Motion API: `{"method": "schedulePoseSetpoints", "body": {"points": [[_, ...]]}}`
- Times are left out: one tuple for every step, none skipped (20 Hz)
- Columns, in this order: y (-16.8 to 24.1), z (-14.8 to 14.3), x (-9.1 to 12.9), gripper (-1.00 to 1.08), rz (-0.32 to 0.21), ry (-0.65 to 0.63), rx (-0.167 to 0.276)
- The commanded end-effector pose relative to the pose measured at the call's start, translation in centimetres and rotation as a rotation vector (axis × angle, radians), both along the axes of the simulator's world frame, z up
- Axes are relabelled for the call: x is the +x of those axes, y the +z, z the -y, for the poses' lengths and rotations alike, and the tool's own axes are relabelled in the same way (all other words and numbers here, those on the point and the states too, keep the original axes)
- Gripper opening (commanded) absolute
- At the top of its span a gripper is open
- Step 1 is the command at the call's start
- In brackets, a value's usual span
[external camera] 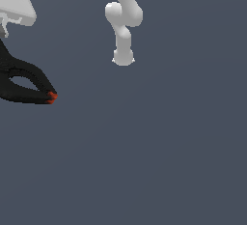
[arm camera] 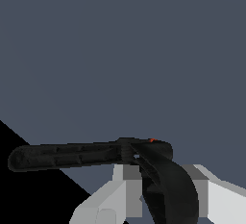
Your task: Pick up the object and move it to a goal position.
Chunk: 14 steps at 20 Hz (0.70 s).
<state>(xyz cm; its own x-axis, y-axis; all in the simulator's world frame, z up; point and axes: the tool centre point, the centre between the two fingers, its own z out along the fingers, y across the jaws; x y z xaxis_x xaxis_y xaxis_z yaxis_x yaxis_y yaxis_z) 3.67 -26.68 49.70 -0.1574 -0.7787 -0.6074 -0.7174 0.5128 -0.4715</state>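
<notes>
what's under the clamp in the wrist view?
The gripper: its pale fingers show beneath the black clamp. The clamp's handle covers where they meet it, so the grip itself is hidden.

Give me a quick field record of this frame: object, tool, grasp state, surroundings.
object: black spring clamp, red-orange jaw tips pointing to the exterior view's right
object location: far left edge of the exterior view, partly cut off by the frame
tool: light grey fingers on either side of the clamp in the wrist view
grasp state: appears shut on the clamp
handles: one long handle sticks out sideways in the wrist view
surroundings: plain grey-blue surface
other: white arm segment at top centre of the exterior view
goal marker: none visible
</notes>
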Motion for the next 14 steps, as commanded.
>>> {"method": "schedulePoseSetpoints", "body": {"points": [[0.8,0.0,-0.2,-1.0,0.009,-0.012,-0.005],[0.9,0.0,-0.2,-1.0,0.01,-0.014,-0.005],[1.0,0.0,-0.2,-1.0,0.01,-0.014,-0.006],[0.6,0.0,-0.2,-1.0,0.006,-0.01,-0.004],[0.6,0.0,-0.2,-1.0,0.006,-0.01,-0.004],[0.8,-0.1,-0.2,-1.0,0.006,-0.01,-0.004],[1.0,-0.2,-0.2,-1.0,0.006,-0.01,-0.004],[1.3,-0.4,-0.3,-1.0,0.006,-0.01,-0.004],[1.7,-0.6,-0.4,-1.0,0.006,-0.01,-0.004],[2.1,-0.8,-0.5,-1.0,0.006,-0.01,-0.004],[2.6,-1.1,-0.6,-1.0,0.006,-0.011,-0.004],[3.1,-1.3,-0.7,-1.0,0.006,-0.011,-0.004],[3.5,-1.6,-0.8,-1.0,0.006,-0.011,-0.004],[3.7,-1.7,-0.8,-1.0,0.006,-0.011,-0.004]]}}
